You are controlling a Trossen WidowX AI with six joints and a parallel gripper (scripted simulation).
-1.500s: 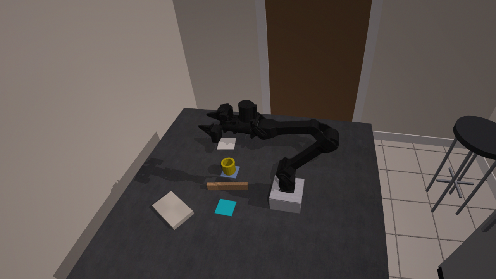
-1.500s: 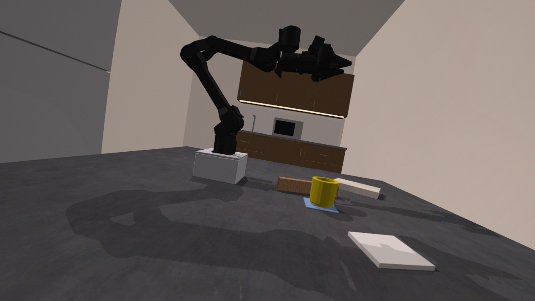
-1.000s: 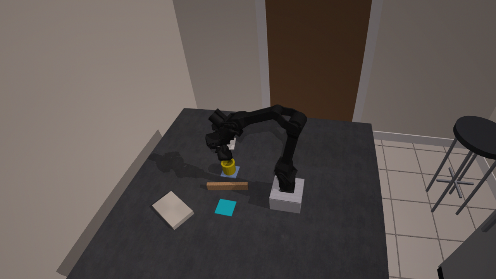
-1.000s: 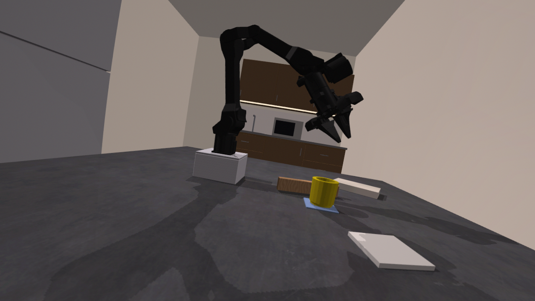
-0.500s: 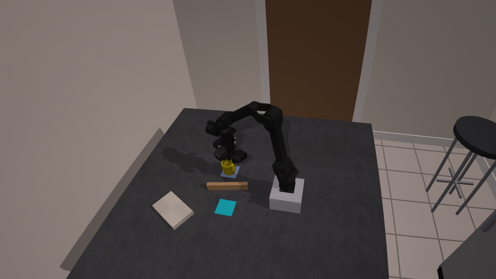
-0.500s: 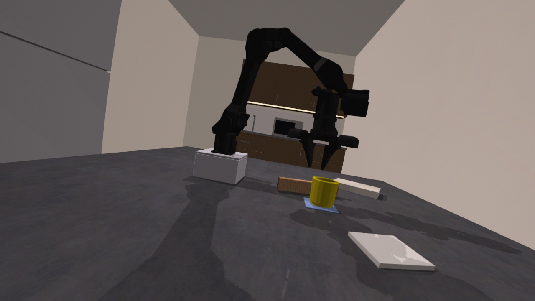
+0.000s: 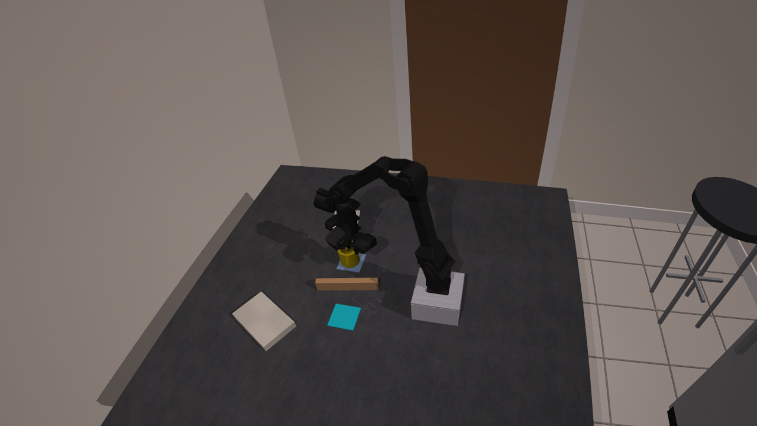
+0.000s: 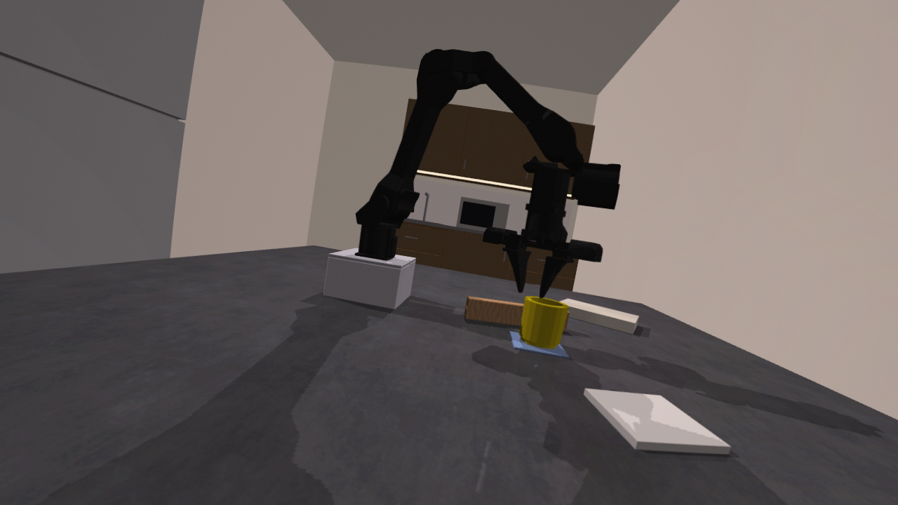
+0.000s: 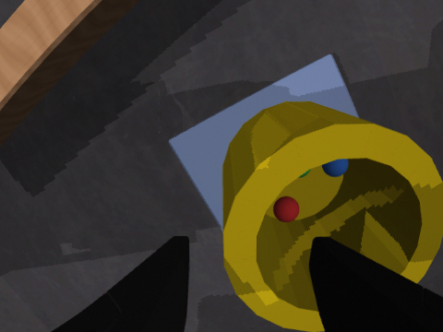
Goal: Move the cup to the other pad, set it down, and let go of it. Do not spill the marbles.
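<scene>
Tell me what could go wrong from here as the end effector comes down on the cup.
The end effector looks set to straddle the near wall of the yellow cup, one finger inside. A rim pinch could tilt the cup when lifted and roll out the marbles. The wooden block lies between the cup and the teal pad, so a low carry may clip it.

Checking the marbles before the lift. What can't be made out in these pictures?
Green marble: wrist view, mostly behind the rim of the cup.
Marbles: exterior view, hidden by the cup wall; top view, too small, under the pincer.
Teal pad: absent from exterior view, likely behind the block.
Pincer-to-cup contact: unclear in every view.
</scene>
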